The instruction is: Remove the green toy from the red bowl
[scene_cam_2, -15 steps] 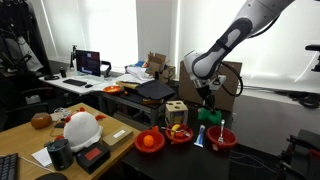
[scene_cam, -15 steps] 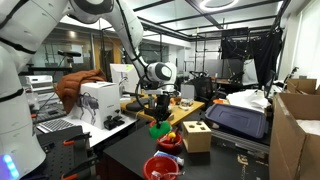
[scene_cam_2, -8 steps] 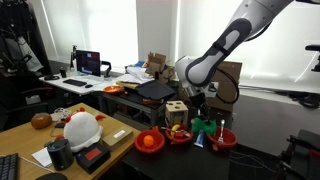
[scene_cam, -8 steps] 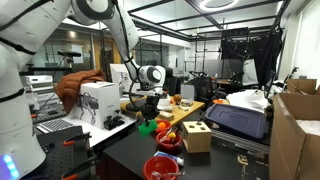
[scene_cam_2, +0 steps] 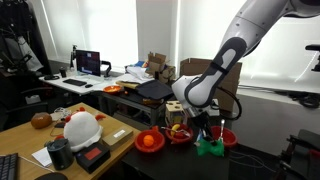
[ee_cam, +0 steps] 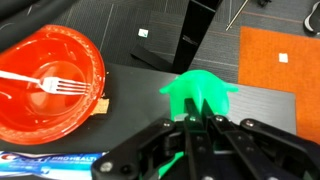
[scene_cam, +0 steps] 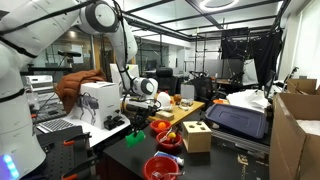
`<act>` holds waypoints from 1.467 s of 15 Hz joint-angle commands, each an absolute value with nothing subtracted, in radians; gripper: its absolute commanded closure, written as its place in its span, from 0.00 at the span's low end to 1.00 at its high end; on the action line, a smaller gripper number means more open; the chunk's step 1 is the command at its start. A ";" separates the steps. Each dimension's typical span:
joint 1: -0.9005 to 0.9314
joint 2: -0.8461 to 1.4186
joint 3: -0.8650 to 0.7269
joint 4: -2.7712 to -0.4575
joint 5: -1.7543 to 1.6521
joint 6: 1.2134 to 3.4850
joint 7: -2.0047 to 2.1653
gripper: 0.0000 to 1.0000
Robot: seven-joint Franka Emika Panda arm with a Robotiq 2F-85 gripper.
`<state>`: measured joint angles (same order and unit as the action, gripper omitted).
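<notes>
The green toy (ee_cam: 198, 95) is held in my gripper (ee_cam: 198, 128), whose jaws are shut on its near end. It hangs low over the black table top, outside the red bowl (ee_cam: 80, 100). The bowl lies to the left in the wrist view and holds only a white plastic fork (ee_cam: 45, 84). In both exterior views the toy (scene_cam: 134, 135) (scene_cam_2: 210, 148) sits under the gripper (scene_cam: 137, 124) (scene_cam_2: 207, 137), beside the red bowl (scene_cam: 160, 167) (scene_cam_2: 226, 139).
A wooden block box (scene_cam: 197, 136) (scene_cam_2: 176, 110), a smaller red vessel with coloured pieces (scene_cam_2: 180, 134) and another red bowl with an orange ball (scene_cam_2: 150, 142) stand near the red bowl. An orange mat (ee_cam: 280, 60) lies on the floor past the table edge. A blue packet (ee_cam: 30, 158) lies by the bowl.
My gripper has carried the green toy sideways away from the red bowl and down towards the table top. The bowl has stayed in place.
</notes>
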<state>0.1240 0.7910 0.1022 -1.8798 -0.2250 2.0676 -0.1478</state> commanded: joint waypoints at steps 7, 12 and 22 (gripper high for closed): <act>0.124 0.846 0.172 -1.882 -0.197 2.045 -0.258 0.98; 0.123 0.849 0.203 -1.861 -0.180 2.047 -0.312 0.98; 0.166 0.890 0.196 -1.888 -0.209 2.244 -0.282 0.98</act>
